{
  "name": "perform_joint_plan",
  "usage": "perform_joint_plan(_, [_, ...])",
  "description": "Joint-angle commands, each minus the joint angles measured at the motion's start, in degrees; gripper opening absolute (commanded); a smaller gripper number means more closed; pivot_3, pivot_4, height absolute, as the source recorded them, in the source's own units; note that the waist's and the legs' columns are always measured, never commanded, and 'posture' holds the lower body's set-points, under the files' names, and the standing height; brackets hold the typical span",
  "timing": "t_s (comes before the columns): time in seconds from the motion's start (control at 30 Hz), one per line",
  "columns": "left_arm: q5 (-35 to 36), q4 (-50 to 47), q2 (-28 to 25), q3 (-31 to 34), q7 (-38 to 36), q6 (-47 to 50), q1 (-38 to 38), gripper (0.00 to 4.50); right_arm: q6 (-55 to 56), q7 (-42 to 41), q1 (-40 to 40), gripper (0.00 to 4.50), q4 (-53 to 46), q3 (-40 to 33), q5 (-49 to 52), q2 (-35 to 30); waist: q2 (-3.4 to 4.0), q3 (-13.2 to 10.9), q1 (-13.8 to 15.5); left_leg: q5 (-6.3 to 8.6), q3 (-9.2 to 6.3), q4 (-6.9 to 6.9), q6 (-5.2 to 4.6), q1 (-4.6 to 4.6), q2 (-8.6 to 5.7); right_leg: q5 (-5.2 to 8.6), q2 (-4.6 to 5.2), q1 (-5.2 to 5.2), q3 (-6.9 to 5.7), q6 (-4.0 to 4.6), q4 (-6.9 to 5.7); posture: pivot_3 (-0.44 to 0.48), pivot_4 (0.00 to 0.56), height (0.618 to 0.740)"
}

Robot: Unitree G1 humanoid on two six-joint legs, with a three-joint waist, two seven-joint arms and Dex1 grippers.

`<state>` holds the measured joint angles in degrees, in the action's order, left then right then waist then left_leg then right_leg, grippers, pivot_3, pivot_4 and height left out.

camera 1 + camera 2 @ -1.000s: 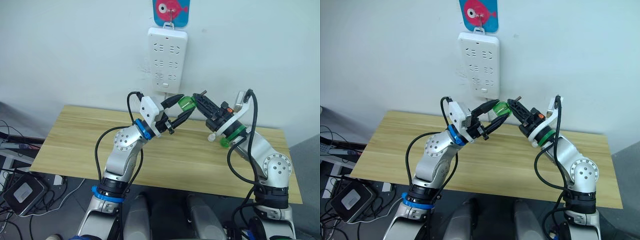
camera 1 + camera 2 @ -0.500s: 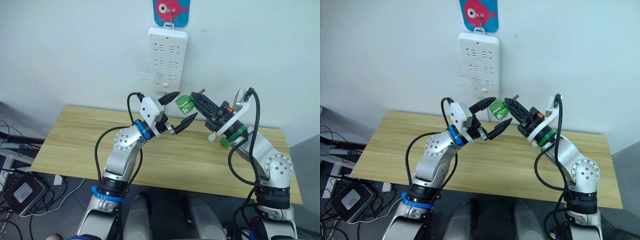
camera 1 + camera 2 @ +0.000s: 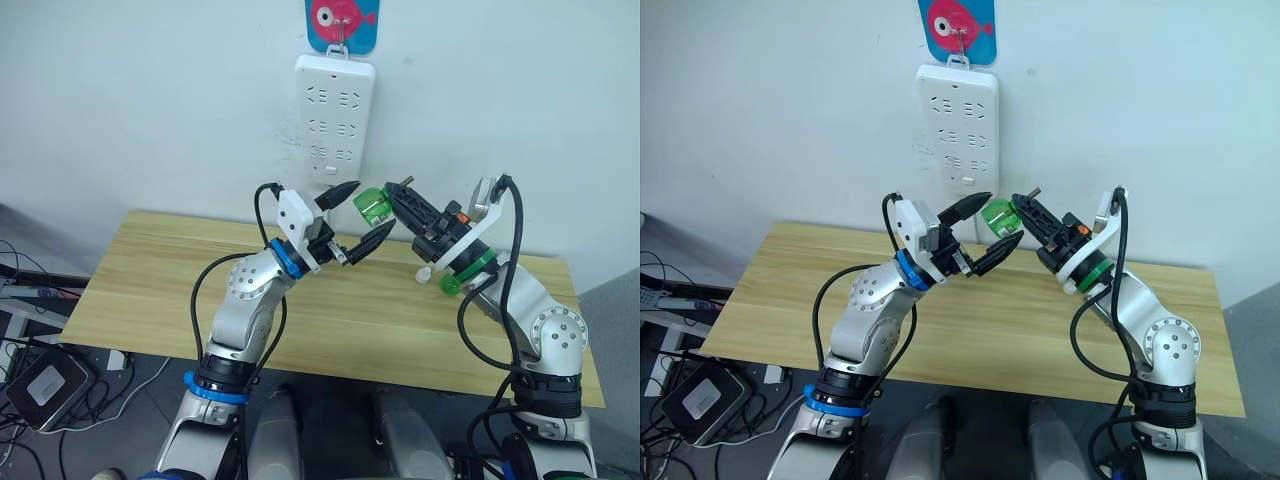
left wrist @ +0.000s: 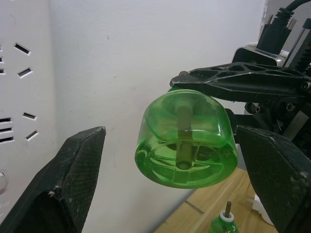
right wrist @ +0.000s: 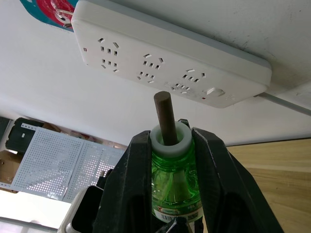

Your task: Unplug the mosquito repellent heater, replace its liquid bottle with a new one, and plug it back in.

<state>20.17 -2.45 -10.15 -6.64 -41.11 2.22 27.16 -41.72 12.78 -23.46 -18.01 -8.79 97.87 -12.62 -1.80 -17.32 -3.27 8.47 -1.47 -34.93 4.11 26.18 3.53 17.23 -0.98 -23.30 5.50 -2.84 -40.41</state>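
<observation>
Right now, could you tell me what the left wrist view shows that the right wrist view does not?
Left wrist view alone: the green bottle's flat base seen end on, the open left pincer flanking it without touching, and a second green bottle on the wooden table. Right wrist view alone: the brown wick rising from the white neck, and the right pincer shut on the bottle's sides. Both: that green bottle, the white power strip on the wall.

A light wooden tabletop (image 3: 340, 320) stands against the white wall, and directly on it, near its right rear edge, lie a small green bottle (image 3: 452, 283) and a small white piece (image 3: 424, 273) just beside it.
</observation>
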Motion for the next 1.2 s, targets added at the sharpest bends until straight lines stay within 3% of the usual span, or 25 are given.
perform_joint_plan(0.03, [0.7, -2.9, 0.1, 0.1, -0.3, -0.2, 0.3, 4.5, 0.6, -0.8, -0.2, 0.85, -1.8, -0.2, 1.1, -0.3, 0.0, 0.0, 0.0, 0.0, 0.0, 0.0, 0.0, 0.0, 0.0, 0.0, 0.0, 0.0, 0.0, 0.0, 0.0, -0.037, 0.255, 0.74])
perform_joint_plan(0.33, [0.3, -2.7, 0.4, -0.1, -0.1, -0.5, 0.7, 4.5, 0.4, -0.7, -0.1, 0.85, -2.2, 0.1, 1.5, -0.3, 0.0, 0.0, 0.0, 0.0, 0.0, 0.0, 0.0, 0.0, 0.0, 0.0, 0.0, 0.0, 0.0, 0.0, 0.0, -0.037, 0.255, 0.74])
perform_joint_plan(0.63, [0.3, -2.9, 0.8, -0.5, -0.3, -0.7, 0.7, 2.28, 0.5, -0.5, 0.4, 0.85, -2.8, 0.4, 1.8, -0.1, 0.0, 0.0, 0.0, 0.0, 0.0, 0.0, 0.0, 0.0, 0.0, 0.0, 0.0, 0.0, 0.0, 0.0, 0.0, -0.038, 0.243, 0.74])
perform_joint_plan(0.9, [-1.0, -2.9, 0.3, -0.8, 0.1, -0.5, 0.2, 2.28, 0.0, -0.6, 0.3, 0.85, -2.9, 1.6, 2.0, -0.4, 0.0, 0.0, 0.0, 0.0, 0.0, 0.0, 0.0, 0.0, 0.0, 0.0, 0.0, 0.0, 0.0, 0.0, 0.0, -0.037, 0.246, 0.74])
perform_joint_plan(0.93, [-1.1, -2.8, 0.3, -0.7, 0.1, -0.6, 0.3, 2.28, -0.1, -0.5, 0.3, 1.59, -2.8, 1.5, 2.0, -0.7, 0.0, 0.0, 0.0, 0.0, 0.0, 0.0, 0.0, 0.0, 0.0, 0.0, 0.0, 0.0, 0.0, 0.0, 0.0, -0.037, 0.252, 0.74])
perform_joint_plan(1.03, [-1.0, -2.6, 0.2, -0.4, 0.2, -0.1, 0.6, 2.28, -1.5, -0.5, 1.3, 2.55, -2.9, 0.8, 2.6, -3.4, 0.0, 0.0, 0.0, 0.0, 0.0, 0.0, 0.0, 0.0, 0.0, 0.0, 0.0, 0.0, 0.0, 0.0, 0.0, -0.038, 0.253, 0.74])
perform_joint_plan(1.13, [0.9, -3.4, 0.0, 0.1, 0.4, 3.6, 1.1, 2.28, -7.1, -2.8, 6.3, 3.57, -3.8, -2.7, 7.5, -13.4, 0.0, 0.0, 0.5, 0.0, -0.04, 0.0, 0.0, 0.07, -0.05, 0.0, 0.02, 0.0, -0.01, -0.01, 0.03, -0.045, 0.266, 0.74])
perform_joint_plan(1.2, [2.3, -4.1, -1.0, 0.0, -1.2, 6.0, 1.1, 2.28, -12.1, -6.9, 9.4, 4.29, -2.5, -6.6, 10.1, -23.5, 0.01, 0.0, 0.7, 0.01, -0.05, -0.02, -0.01, 0.21, -0.09, 0.0, 0.05, -0.01, -0.01, -0.01, 0.15, -0.052, 0.275, 0.74])
